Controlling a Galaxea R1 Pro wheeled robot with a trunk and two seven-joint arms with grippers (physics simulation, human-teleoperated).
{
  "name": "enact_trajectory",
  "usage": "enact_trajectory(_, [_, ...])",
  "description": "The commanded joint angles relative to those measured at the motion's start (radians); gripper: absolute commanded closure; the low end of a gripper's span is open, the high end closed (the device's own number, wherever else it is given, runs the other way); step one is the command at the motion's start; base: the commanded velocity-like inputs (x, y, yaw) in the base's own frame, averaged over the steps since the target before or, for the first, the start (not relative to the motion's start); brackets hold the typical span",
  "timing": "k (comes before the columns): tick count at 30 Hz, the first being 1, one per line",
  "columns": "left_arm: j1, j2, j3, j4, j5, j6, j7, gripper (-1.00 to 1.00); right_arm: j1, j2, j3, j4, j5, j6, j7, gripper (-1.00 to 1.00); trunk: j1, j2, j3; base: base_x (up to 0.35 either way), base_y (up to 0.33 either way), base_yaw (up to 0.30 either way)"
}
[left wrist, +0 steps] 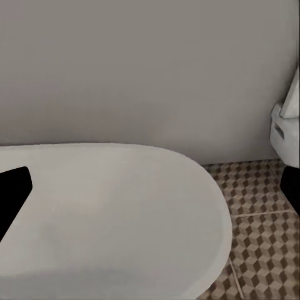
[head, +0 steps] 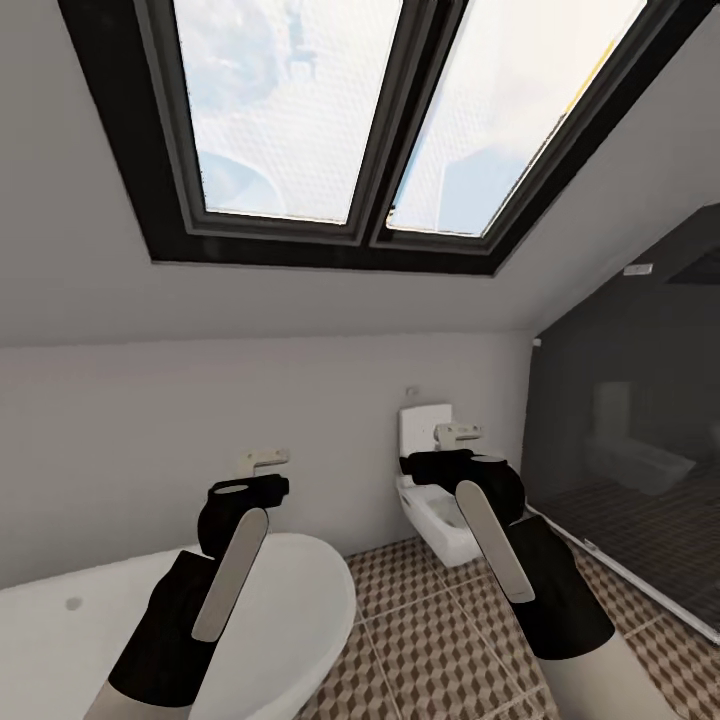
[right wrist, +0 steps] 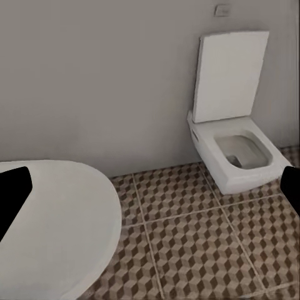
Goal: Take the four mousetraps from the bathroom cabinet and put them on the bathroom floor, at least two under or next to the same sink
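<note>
The floor (head: 440,640) of cube-patterned tiles with pale grout runs from the lower middle of the head view toward the right. At its left edge stands a glossy white bathtub (head: 300,600) with a broad rounded rim, set against the grey wall (head: 120,430). The bathtub also shows in the left wrist view (left wrist: 125,212) and the right wrist view (right wrist: 62,219), each time touching the tiles along its curved side.

Both arms reach forward at about the same height. The left hand (head: 262,462) hovers above the bathtub's far rim, before the wall. The right hand (head: 458,434) hangs in front of the toilet (head: 435,510). Both are seen from behind, but the wrist views show their fingers spread, and nothing shows between them.

The toilet has its lid (right wrist: 228,75) raised against the wall, the bowl (right wrist: 240,150) open. To the right a smoked-glass partition (head: 640,420) shows darker tiles behind it. Overhead, a dark-framed skylight (head: 380,110) with two panes sits in the sloped ceiling.
</note>
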Motion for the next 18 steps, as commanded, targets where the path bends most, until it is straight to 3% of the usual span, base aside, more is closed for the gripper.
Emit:
enact_trajectory(1, [0.000, 0.000, -0.001, -0.001, 0.010, 0.002, 0.010, -1.00, -0.001, 0.000, 0.001, 0.000, -0.010, 0.002, -0.010, -1.00, 0.000, 0.000, 0.000, 0.000, 0.000, -0.273])
enact_trajectory(18, [0.000, 0.000, -0.001, -0.001, 0.010, 0.002, 0.010, -1.00, -0.001, 0.000, 0.001, 0.000, -0.010, 0.002, -0.010, -1.00, 0.000, 0.000, 0.000, 0.000, 0.000, -0.273])
